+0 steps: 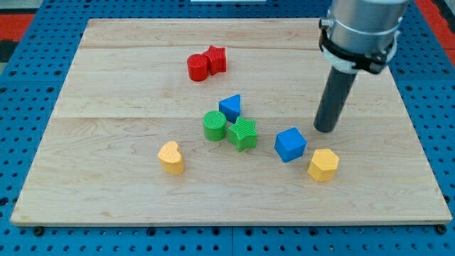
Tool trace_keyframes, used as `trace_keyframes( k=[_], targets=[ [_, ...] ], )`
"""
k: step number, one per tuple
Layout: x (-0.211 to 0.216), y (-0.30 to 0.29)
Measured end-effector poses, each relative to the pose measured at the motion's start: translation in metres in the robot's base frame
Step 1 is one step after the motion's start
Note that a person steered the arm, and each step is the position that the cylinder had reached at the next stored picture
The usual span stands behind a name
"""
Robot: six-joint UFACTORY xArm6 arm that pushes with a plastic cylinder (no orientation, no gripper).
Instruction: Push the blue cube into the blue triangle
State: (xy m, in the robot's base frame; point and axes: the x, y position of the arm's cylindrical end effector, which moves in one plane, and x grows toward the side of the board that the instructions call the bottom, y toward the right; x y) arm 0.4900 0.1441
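The blue cube (pixel 290 144) sits on the wooden board (pixel 128 85), right of centre. The blue triangle (pixel 230 107) lies to its upper left, near the board's middle, touching a green cylinder (pixel 215 126) and close to a green star (pixel 243 134). My tip (pixel 325 129) rests on the board just to the upper right of the blue cube, a short gap away, not touching it.
A yellow hexagonal block (pixel 323 164) lies right next to the blue cube at its lower right. A yellow heart-shaped block (pixel 170 157) is at the lower left. A red cylinder (pixel 197 67) and red star (pixel 215 59) sit together near the view's top.
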Motion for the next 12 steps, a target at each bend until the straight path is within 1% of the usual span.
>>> trace_keyframes(
  k=[1, 2, 3, 4, 5, 6, 7, 9, 10, 11, 12],
  targets=[
    [0.034, 0.000],
    [0.022, -0.035],
    [0.030, -0.074],
    [0.035, -0.083],
    [0.015, -0.100],
    [0.000, -0.101],
    [-0.006, -0.112],
    [-0.027, -0.169],
    [-0.027, -0.130],
    [-0.033, -0.150],
    [-0.055, -0.161]
  ],
)
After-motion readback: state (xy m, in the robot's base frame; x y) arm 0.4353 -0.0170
